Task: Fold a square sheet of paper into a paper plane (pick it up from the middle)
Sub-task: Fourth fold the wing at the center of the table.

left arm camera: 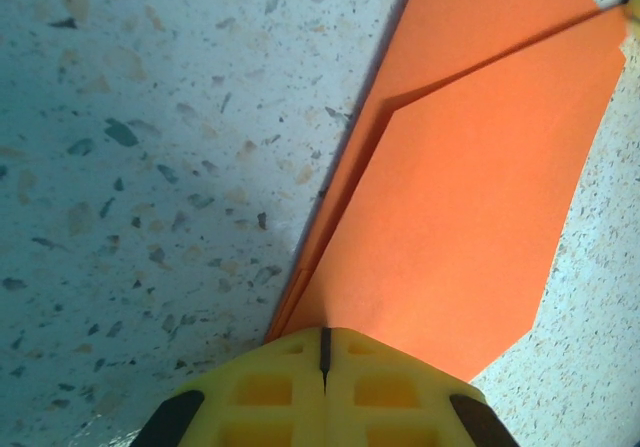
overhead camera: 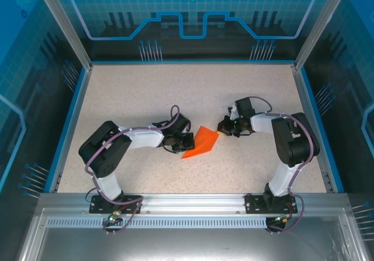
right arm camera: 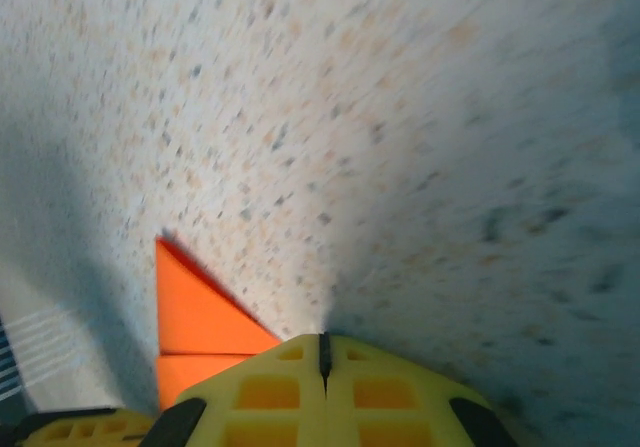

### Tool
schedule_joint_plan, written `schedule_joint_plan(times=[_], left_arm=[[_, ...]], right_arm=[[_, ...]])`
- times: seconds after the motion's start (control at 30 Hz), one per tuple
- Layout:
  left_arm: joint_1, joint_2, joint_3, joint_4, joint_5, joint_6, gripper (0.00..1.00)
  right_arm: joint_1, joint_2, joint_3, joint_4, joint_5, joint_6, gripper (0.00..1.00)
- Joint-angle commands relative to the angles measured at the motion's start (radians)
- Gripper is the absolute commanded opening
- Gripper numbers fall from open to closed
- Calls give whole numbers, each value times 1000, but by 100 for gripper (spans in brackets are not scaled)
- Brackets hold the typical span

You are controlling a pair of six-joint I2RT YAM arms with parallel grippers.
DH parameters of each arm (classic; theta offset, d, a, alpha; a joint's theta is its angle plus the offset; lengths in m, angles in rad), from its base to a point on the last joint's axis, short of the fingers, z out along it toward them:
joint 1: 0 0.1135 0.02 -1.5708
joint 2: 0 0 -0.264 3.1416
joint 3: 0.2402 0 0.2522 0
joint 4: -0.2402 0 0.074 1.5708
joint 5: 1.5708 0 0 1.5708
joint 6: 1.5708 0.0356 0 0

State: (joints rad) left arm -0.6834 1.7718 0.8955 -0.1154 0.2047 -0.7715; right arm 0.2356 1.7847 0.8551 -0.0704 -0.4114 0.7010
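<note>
The paper [overhead camera: 201,143] lies folded into an orange wedge on the table [overhead camera: 146,91], and both my grippers sit against it. My left gripper [overhead camera: 186,144] is at the paper's left edge, fingers pressed together with only a thin slit between them. From my left wrist, the paper [left arm camera: 470,197] runs out from my fingertips [left arm camera: 270,387] in two overlapping layers with a crease between. I cannot tell whether its edge is pinched or just touching. My right gripper [overhead camera: 222,126] is at the paper's upper right corner, fingers together too. From my right wrist, a pointed corner of the paper [right arm camera: 195,317] sticks out left of my fingers [right arm camera: 390,392].
</note>
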Motion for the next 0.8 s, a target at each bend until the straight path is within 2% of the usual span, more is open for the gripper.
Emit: schedule_joint_plan(times=[0.0,0.2,0.47,0.77], left_arm=[[7,34,-28,-207,-94,43,0],[10,22,27,-215,-134,156,0],[24,10,89,-190,-133,347,0],[28,5,81,-147,-76,343,0]], right_arm=[[-36,-81,-23,-2,110,12,0],[30,-178,-54,-3,3,-11,0],[173,-101,-33,58,-64,47,0],[241,38,18,121,-117,98,0]])
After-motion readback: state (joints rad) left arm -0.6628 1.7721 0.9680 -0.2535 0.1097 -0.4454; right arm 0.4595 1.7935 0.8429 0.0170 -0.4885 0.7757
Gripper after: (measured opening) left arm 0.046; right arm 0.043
